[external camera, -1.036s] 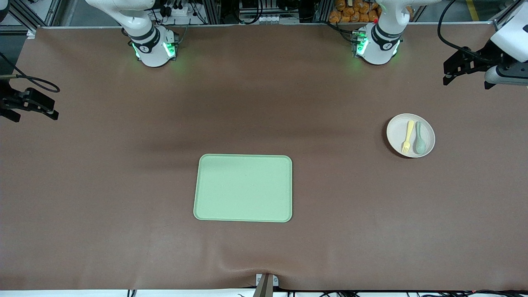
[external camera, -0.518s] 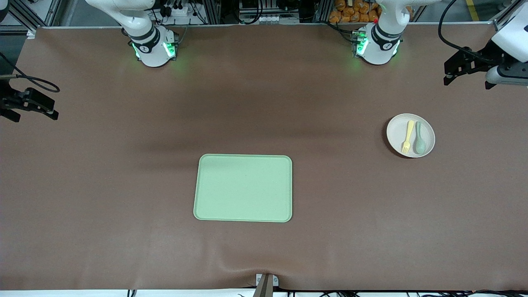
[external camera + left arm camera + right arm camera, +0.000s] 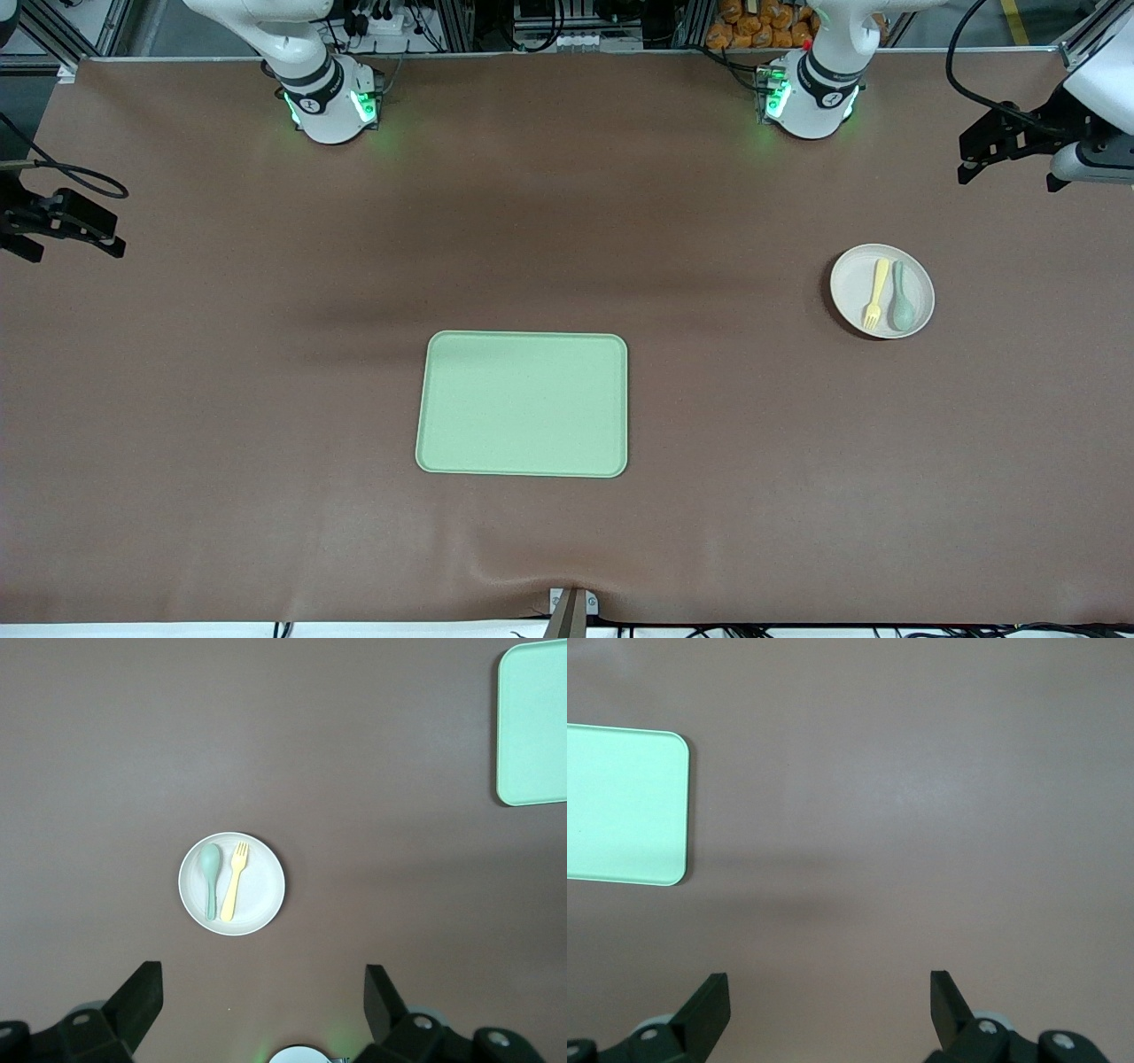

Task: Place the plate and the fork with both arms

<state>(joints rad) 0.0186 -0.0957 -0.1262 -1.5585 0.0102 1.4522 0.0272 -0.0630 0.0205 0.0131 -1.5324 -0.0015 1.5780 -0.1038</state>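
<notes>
Left gripper [image 3: 1005, 151] up over the table's left-arm end, fingers wide apart, empty. Right gripper [image 3: 66, 232] up over the right-arm end, also spread, empty.

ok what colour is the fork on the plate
Pale yellow fork; the left wrist view shows it best.

The tray [image 3: 532, 722] is cut by the left wrist view's edge — and the right pincer [image 3: 62, 232] by the front view's.

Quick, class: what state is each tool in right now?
Left tool: open, holding nothing, up over the table near the plate.
Right tool: open, holding nothing, over bare table.
</notes>
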